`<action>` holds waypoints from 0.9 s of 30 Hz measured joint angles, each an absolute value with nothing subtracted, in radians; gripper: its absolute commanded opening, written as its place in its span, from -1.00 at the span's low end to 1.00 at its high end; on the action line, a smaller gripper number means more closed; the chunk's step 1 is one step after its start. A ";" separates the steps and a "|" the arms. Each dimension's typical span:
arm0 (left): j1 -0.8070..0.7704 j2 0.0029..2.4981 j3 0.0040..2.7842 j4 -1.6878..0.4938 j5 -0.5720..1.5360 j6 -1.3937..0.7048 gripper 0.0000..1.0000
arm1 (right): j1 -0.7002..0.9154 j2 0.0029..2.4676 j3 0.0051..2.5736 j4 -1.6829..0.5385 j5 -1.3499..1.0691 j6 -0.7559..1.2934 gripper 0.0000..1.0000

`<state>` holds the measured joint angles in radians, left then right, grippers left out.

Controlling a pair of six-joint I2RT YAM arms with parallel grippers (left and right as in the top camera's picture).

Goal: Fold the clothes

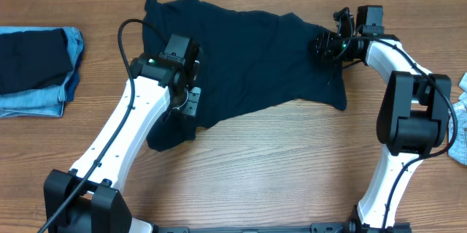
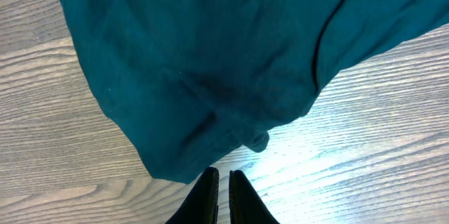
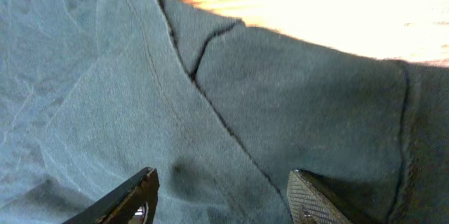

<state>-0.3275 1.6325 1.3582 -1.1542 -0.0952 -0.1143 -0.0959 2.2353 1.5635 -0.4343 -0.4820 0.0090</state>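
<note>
Navy shirt (image 1: 255, 65) lay spread on the table (image 1: 292, 167), other clothes (image 1: 36, 72) stacked at left. L gripper (image 2: 221, 196) sat clenched, empty, by shirt's near-left edge; R gripper (image 3: 224, 203) hung released over its right end.

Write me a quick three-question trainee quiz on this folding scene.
1. True or false: the right gripper stands open over the navy shirt.
2. The shirt is: A folded flat; B spread out and crumpled; C rolled up.
3. On which arm's side does the folded pile lie?
Key: 1 true; 2 B; 3 left.
</note>
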 measured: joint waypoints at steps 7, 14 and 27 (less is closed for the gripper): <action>-0.327 1.633 1.358 -1.152 -0.095 -0.114 -0.78 | -0.097 2.235 1.563 -0.402 -0.471 0.006 0.36; -0.327 1.633 1.358 -1.151 -0.095 -0.114 -0.79 | -0.085 2.249 1.567 -0.414 -0.485 0.002 0.23; -0.327 1.633 1.358 -1.151 -0.095 -0.114 -0.79 | -0.030 2.249 1.569 -0.487 -0.580 0.000 0.12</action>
